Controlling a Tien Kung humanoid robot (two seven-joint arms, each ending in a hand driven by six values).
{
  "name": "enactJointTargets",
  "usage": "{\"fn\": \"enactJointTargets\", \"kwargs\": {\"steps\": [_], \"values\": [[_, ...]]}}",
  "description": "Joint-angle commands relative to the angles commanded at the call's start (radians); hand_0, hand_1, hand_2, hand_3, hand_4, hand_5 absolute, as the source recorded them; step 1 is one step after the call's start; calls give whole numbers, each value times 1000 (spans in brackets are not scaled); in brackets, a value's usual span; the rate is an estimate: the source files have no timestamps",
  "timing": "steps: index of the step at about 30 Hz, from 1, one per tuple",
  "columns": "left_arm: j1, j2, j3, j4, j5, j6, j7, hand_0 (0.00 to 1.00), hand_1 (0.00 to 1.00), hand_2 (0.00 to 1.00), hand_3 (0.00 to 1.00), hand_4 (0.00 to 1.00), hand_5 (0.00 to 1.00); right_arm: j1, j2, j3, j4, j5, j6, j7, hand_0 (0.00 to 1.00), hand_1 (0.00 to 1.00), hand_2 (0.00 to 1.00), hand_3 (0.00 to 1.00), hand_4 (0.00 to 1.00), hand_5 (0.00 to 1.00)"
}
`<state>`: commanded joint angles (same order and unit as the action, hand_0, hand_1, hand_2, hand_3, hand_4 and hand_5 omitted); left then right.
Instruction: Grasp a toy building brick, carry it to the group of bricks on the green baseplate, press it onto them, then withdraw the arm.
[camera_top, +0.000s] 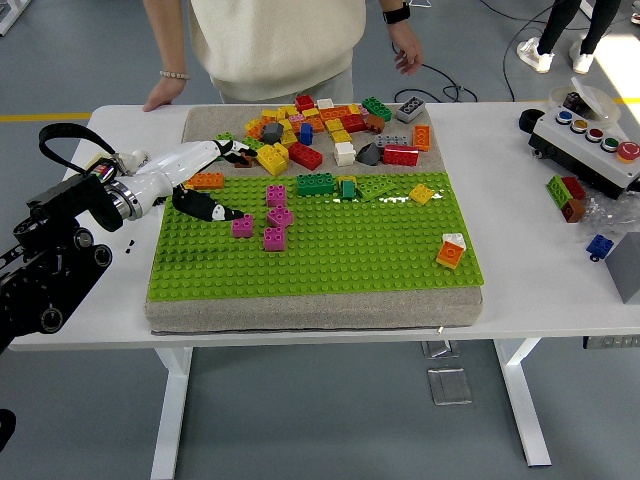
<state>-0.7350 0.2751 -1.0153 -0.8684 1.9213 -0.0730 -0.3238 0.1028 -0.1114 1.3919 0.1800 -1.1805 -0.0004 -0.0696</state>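
Over the left edge of the green studded baseplate (320, 250) my left hand (205, 180) hangs with fingers spread, gripping nothing that I can make out. Black fingertips (228, 212) sit just beside the magenta plastic bricks (262, 218) clustered on the plate. Loose mixed-colour bricks (320, 125) lie heaped beyond, where a person's hand (160, 97) rests on the white table (540, 250).

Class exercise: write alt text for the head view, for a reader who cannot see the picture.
A robot's left hand, fingers spread, reaches from the left over a green baseplate, close to four pink bricks on it. Loose coloured bricks are heaped on the grey mat behind the plate. A person stands at the white table's far side, one hand resting on it.
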Motion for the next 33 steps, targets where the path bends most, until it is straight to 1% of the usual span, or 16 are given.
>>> {"fn": "enactJointTargets", "kwargs": {"steps": [1, 6, 7, 13, 14, 19, 20, 25, 26, 31, 32, 33], "values": [[-5, -6, 3, 10, -7, 13, -6, 759, 716, 604, 641, 688, 2, 1, 0, 0, 0, 0, 0, 0, 747, 678, 724, 652, 906, 491], [-12, -21, 13, 33, -20, 37, -14, 759, 716, 604, 641, 688, 2, 2, -1, -2, 0, 2, 0, 0, 747, 678, 724, 652, 906, 491], [-13, -22, 14, 34, -20, 39, -15, 719, 664, 573, 567, 597, 2, 2, -1, -2, 0, 2, 0, 0, 748, 679, 724, 652, 906, 491], [-13, -26, 13, 40, -25, 40, -17, 719, 664, 573, 567, 597, 2, 2, -1, -3, 0, 3, 1, 1, 748, 679, 724, 652, 906, 491], [-13, -27, 12, 40, -25, 39, -18, 699, 648, 569, 561, 578, 2, 2, 0, -3, 0, 3, 1, 2, 747, 679, 724, 652, 905, 490], [-11, -27, 8, 41, -30, 27, -21, 699, 648, 569, 561, 578, 2, 2, 0, -5, 0, 2, 0, 2, 747, 679, 724, 652, 905, 490], [-11, -27, 7, 42, -30, 25, -20, 738, 695, 608, 602, 662, 2, 3, 0, -6, 0, 2, 0, 2, 749, 679, 724, 651, 905, 490], [-14, -28, 5, 47, -21, -3, -18, 738, 695, 608, 602, 662, 2, 3, -1, -8, 0, 3, 0, 2, 749, 679, 724, 651, 905, 490], [-15, -29, 6, 49, -17, -12, -17, 795, 750, 681, 749, 823, 2, 3, -1, -9, 0, 3, 0, 2, 747, 679, 724, 651, 905, 489], [-18, -36, 9, 64, -6, -30, -13, 795, 750, 681, 749, 823, 2, 4, 0, -12, 0, 3, 1, 2, 747, 679, 724, 651, 905, 489], [-19, -38, 10, 67, -5, -30, -13, 807, 761, 717, 781, 862, 14, 5, 0, -13, 0, 3, 1, 2, 748, 679, 724, 652, 906, 487], [-19, -39, 11, 70, -3, -30, -13, 807, 761, 717, 781, 862, 14, 4, 1, -13, 0, 3, 1, 2, 748, 679, 724, 652, 906, 487]]}}
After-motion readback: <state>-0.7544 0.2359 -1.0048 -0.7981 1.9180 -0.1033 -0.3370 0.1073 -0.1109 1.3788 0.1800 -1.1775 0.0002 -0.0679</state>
